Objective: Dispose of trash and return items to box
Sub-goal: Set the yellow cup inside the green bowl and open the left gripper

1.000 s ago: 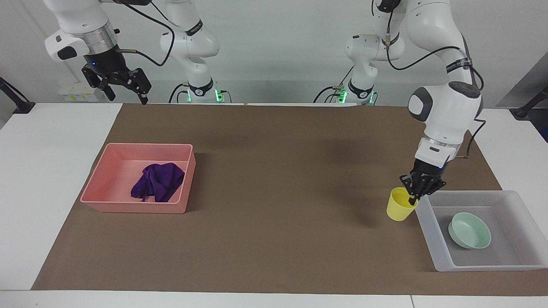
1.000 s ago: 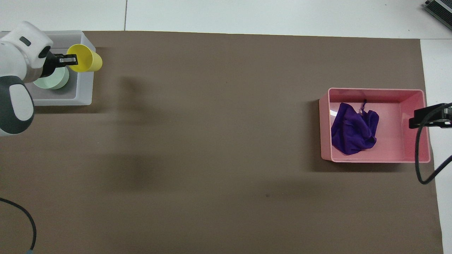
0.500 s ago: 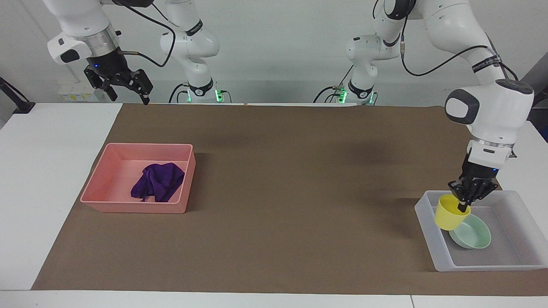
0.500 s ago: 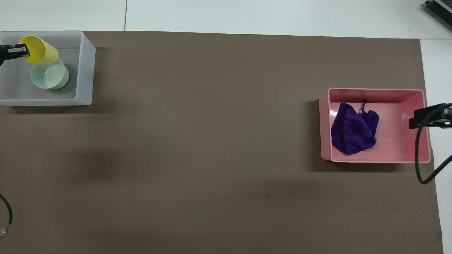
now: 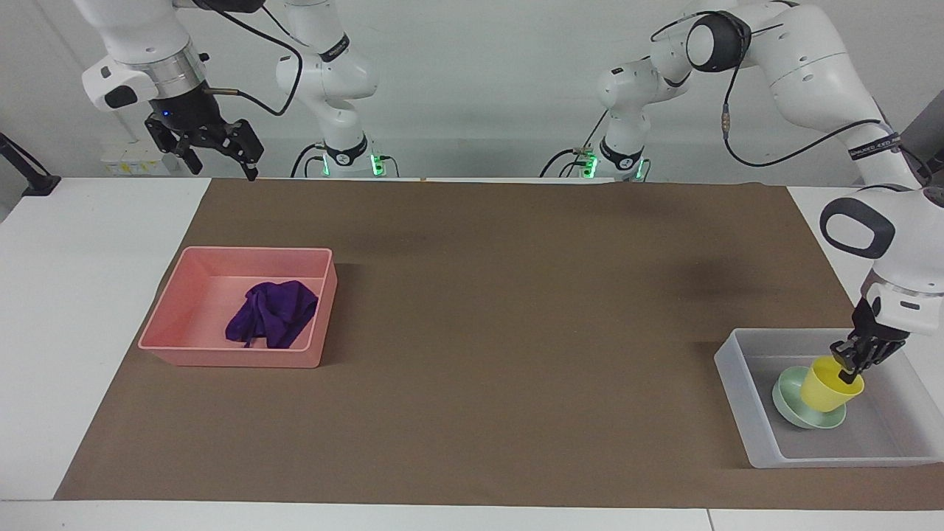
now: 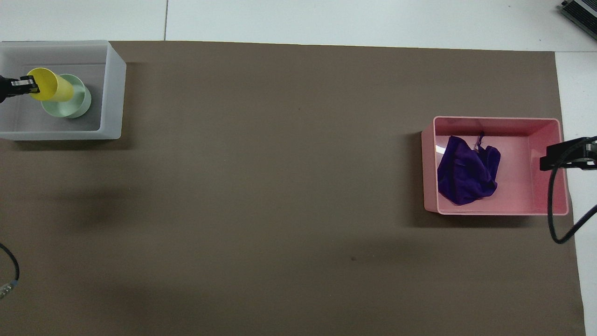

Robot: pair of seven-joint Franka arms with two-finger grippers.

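Cup over bowl, in box
L end effector (image 5: 849,372) grips cup (image 5: 827,387) rim, tilted, over bowl (image 5: 788,398) in box (image 5: 741,383). R end effector (image 5: 217,151) open, waits up above table's edge; rag (image 5: 271,313) in pink bin (image 5: 173,317).

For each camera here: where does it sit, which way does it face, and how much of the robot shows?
Facing view: high across the table, facing both arms; left gripper holds the yellow cup over the mint bowl.
Overhead view: above the robots' end, looking steeply down; only gripper tips show at the edges, the right gripper beside the pink bin.
Shared: translucent bin, purple rag.
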